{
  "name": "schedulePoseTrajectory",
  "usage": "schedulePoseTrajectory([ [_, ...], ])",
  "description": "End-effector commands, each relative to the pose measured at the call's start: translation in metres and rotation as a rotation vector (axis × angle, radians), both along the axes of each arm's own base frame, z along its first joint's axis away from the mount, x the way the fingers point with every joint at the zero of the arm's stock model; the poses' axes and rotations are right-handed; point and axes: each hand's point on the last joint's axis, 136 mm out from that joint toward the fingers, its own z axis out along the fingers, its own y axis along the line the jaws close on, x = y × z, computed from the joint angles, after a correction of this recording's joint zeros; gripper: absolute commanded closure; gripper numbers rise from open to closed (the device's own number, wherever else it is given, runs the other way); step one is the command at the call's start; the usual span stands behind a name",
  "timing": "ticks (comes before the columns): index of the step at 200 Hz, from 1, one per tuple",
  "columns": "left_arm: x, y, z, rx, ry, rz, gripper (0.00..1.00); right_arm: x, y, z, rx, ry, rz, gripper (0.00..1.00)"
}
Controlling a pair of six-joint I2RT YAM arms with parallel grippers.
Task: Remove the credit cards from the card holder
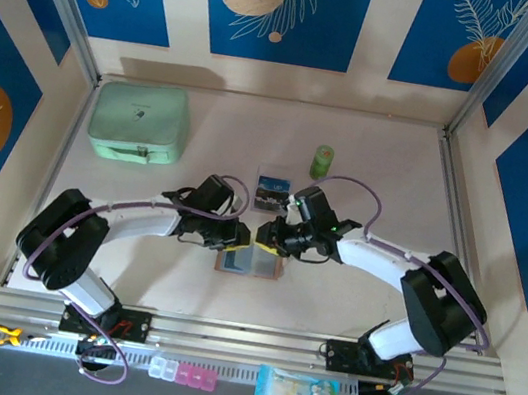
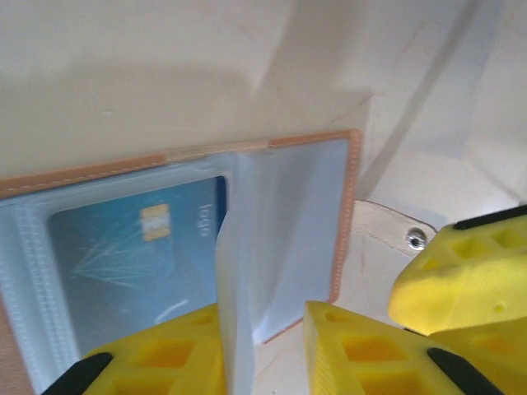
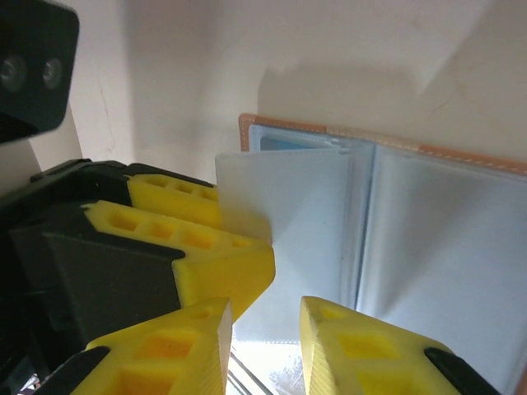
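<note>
The tan card holder (image 1: 249, 262) lies open on the table between both arms. In the left wrist view its clear pockets (image 2: 296, 214) show, and a blue credit card (image 2: 132, 255) with a gold chip sits in the left pocket. One clear pocket leaf (image 2: 235, 329) stands upright between the fingers of my left gripper (image 2: 263, 341), touching only the left finger; the jaws are apart. My right gripper (image 3: 265, 329) hovers open over the holder's far part, close beside the left gripper's yellow fingers (image 3: 206, 247). Another credit card (image 1: 270, 191) lies on the table behind the holder.
A mint-green zip pouch (image 1: 140, 121) sits at the back left and a small green bottle (image 1: 322, 161) at the back middle. The holder's snap tab (image 2: 395, 234) lies flat to its right. Blue patterned walls (image 1: 285, 9) enclose the table.
</note>
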Motion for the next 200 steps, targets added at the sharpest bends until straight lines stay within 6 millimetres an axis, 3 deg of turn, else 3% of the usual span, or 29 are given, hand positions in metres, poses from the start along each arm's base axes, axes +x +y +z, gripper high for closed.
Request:
schedulePoseTrajectory([
  [1, -0.002, -0.013, 0.009, -0.01, 0.001, -0.029, 0.69, -0.005, -0.021, -0.001, -0.049, 0.0, -0.02, 0.71],
  [77, 0.0, -0.049, 0.008, -0.016, 0.001, -0.091, 0.64, -0.005, -0.059, 0.011, -0.056, -0.028, -0.096, 0.67],
  [200, 0.002, -0.043, 0.009, -0.001, -0.022, -0.09, 0.62, -0.006, -0.052, 0.011, -0.038, -0.013, -0.087, 0.66],
])
